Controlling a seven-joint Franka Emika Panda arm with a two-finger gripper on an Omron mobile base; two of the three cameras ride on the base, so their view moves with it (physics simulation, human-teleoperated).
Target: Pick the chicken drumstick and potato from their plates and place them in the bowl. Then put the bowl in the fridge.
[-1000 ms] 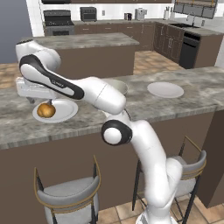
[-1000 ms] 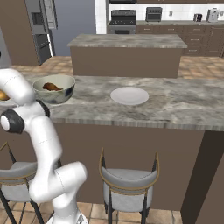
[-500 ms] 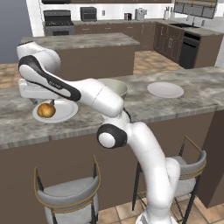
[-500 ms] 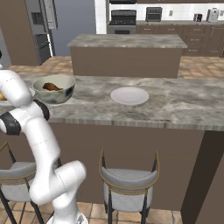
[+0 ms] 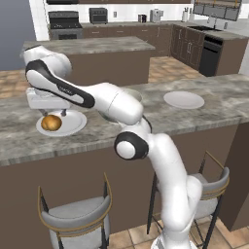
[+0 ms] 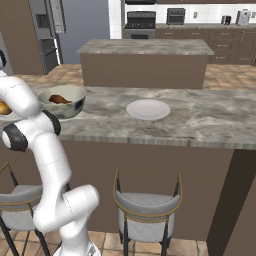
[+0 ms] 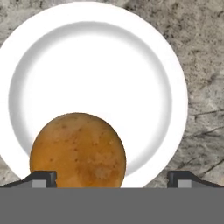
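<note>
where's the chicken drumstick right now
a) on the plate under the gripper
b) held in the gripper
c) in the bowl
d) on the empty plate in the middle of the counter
c: the chicken drumstick lies inside the bowl, while the open gripper hangs over the potato on its plate.

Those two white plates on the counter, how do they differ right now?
The left plate carries the potato, while the right plate is bare. The left plate sits under the robot's claw, open and hanging over the potato; the right plate lies well away from the arm, past the bowl holding the chicken drumstick. Both are flat, round, plain white, on the same stone counter.
</note>
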